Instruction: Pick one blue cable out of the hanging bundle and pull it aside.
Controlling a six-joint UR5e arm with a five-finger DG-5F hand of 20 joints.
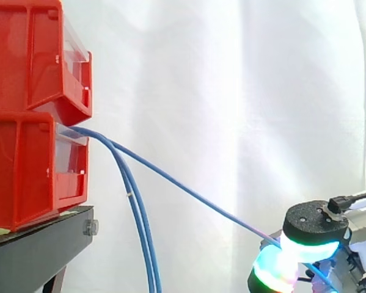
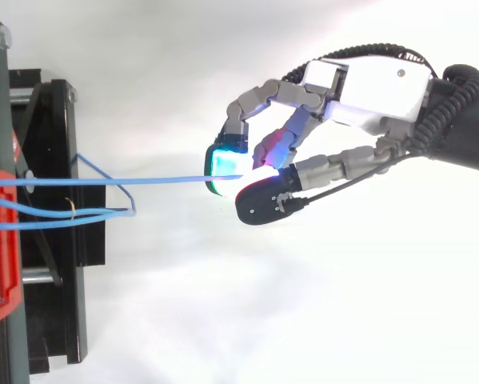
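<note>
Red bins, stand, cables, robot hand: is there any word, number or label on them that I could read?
No text can be read anywhere.
Red bins: plain plastic, no print.
Black stand: no print.
Hand: no legible marks.
Hanging blue cables: a small pale band, too small to read.
Pulled blue cable, pinched in the hand: bare.

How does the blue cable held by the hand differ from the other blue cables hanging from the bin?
The held cable runs taut and straight, slanting to the hand; the hanging cables curve and drop. The hand pinches the held cable; the hanging cables are free. All are blue and leave the lower red bin.
</note>
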